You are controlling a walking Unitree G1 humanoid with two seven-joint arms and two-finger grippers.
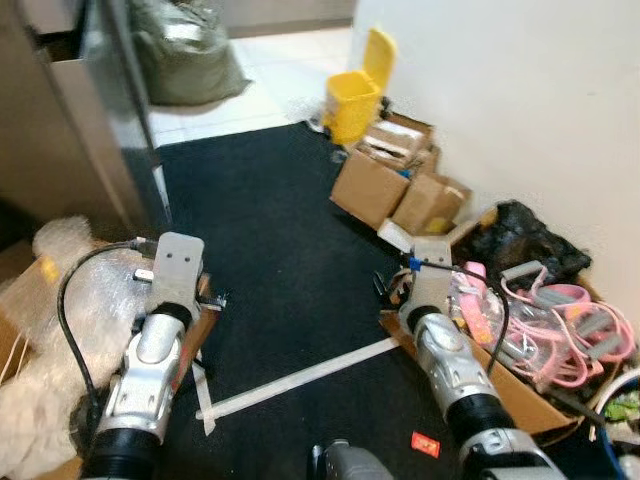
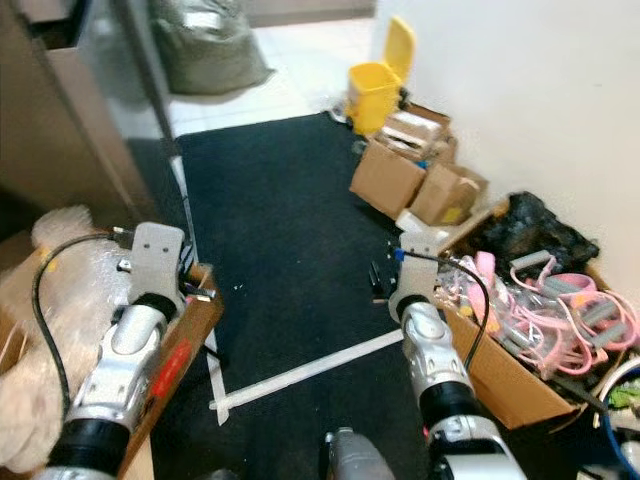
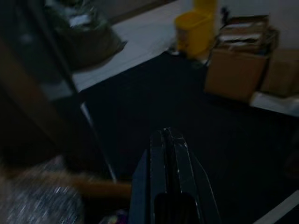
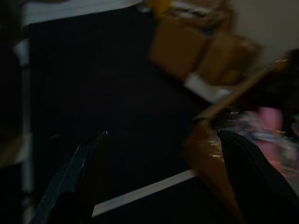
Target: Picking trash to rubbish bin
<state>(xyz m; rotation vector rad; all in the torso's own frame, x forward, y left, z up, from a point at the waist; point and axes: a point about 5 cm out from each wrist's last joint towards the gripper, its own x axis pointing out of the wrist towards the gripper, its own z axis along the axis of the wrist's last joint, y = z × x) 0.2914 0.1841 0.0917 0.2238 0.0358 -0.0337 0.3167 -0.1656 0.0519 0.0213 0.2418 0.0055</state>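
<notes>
the right gripper (image 4: pixel 161 179) hangs above the black mat (image 1: pixel 270 230) with its two fingers (image 4: pixel 74 175) spread wide and nothing between them, just beside the corner of an open box (image 1: pixel 520 400) of pink ropes (image 1: pixel 575 335) by the wall. the left gripper (image 3: pixel 169 175) has its fingers pressed flat together, empty, held over the mat's near left edge next to a box (image 2: pixel 185 335) with bubble wrap (image 1: pixel 55 330).

the bin (image 1: pixel 355 95), yellow with its lid tipped up, stands well ahead at the far edge of the mat against the white wall (image 1: pixel 520 90). a small red scrap (image 1: pixel 426 444) lies on the mat close in front of the robot, near the right arm. between bin and rope box sit several cardboard boxes (image 1: pixel 385 180) along the wall. a white tape line (image 1: pixel 300 378) crosses the mat between the arms. a grey sack (image 1: pixel 185 50) rests on the tiled floor (image 1: pixel 270 85) beyond, and a cabinet (image 1: pixel 60 130) stands on the left.
</notes>
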